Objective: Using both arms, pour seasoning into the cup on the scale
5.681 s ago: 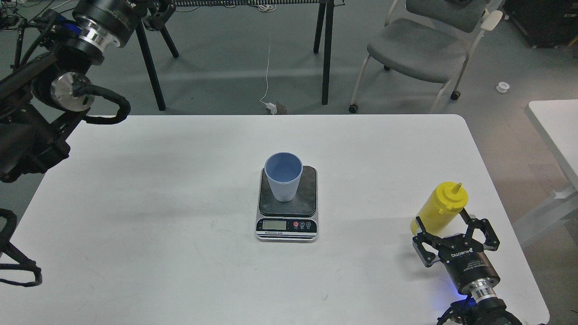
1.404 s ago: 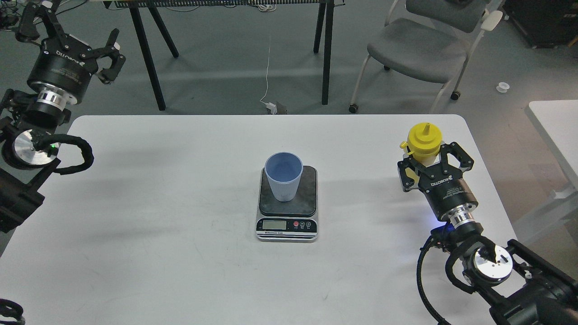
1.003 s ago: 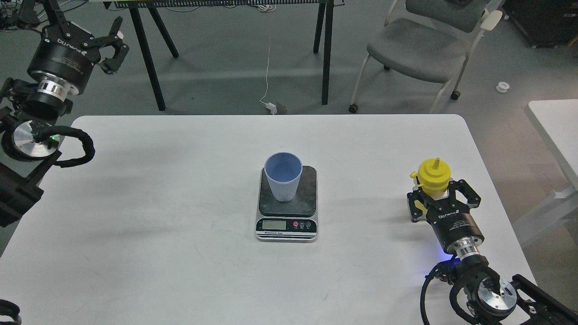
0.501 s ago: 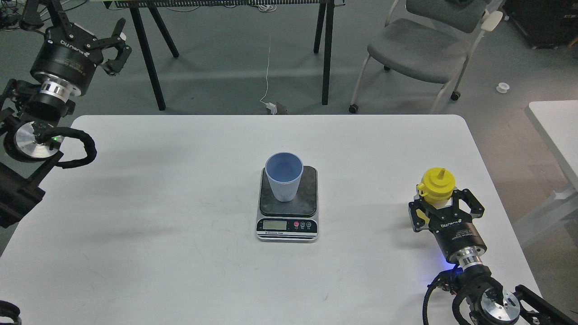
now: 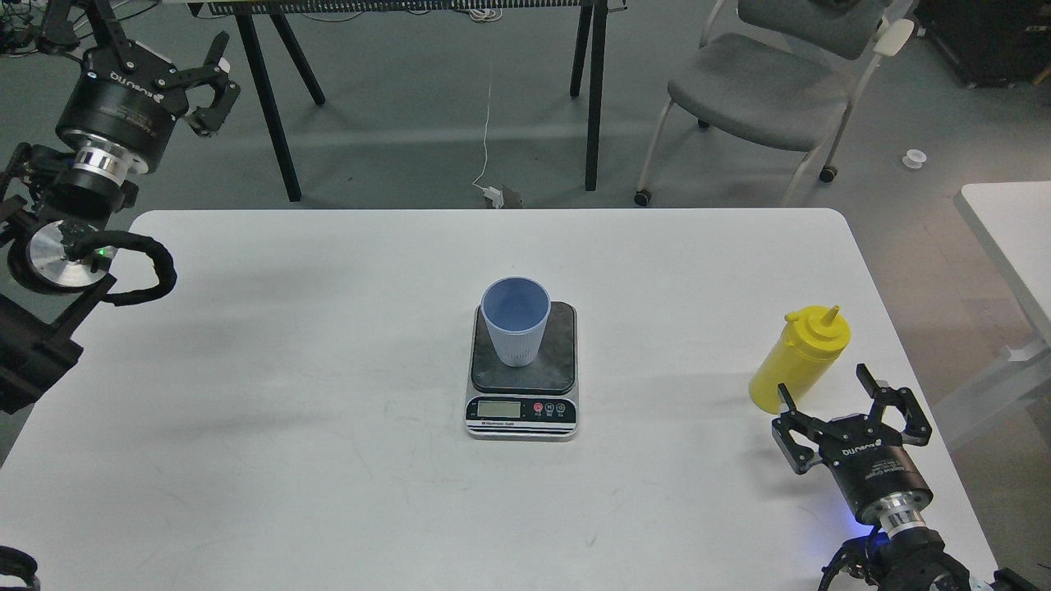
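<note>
— Where's everything?
— Left gripper (image 5: pixel 135 51) spread wide, far left. Cup (image 5: pixel 516 319) centred on the scale (image 5: pixel 523 369). Bottle (image 5: pixel 799 359) upright near right; right gripper (image 5: pixel 854 397) open, empty, just nearer.
— Step?
— Bottle released; backing away from the bottle.

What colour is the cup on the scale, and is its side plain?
Light blue; the cup has fine vertical ribs on its side, seen in the head view.

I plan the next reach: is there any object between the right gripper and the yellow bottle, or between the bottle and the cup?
Nothing visible. The right gripper, open, sits just in front of the seasoning bottle. Only bare table separates the bottle from the cup on the scale.
</note>
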`<state>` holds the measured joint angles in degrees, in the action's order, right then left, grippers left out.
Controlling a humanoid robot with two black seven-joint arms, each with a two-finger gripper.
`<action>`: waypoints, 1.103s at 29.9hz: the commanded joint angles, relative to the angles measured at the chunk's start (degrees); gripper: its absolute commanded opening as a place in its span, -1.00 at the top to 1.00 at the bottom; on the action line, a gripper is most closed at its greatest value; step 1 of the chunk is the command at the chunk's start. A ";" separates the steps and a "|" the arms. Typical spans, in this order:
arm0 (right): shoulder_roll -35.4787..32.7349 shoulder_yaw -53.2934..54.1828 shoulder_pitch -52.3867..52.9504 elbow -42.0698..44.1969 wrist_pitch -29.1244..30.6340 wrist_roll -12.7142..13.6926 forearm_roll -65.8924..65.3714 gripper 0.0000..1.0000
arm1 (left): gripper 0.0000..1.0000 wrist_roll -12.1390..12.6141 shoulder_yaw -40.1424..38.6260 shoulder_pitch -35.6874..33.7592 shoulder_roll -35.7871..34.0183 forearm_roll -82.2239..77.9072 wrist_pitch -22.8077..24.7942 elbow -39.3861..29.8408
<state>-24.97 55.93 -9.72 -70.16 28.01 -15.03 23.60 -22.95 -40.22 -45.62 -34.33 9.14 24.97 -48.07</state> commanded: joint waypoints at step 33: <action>-5.44 -11.28 59.38 46.00 -0.01 0.35 -7.87 -0.98 | -0.99 -0.43 -1.09 6.60 -0.57 6.33 3.03 4.92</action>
<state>-31.84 46.30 48.07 -24.94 28.01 -14.54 15.73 -23.38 -41.32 -38.96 -34.89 15.47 28.02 -43.23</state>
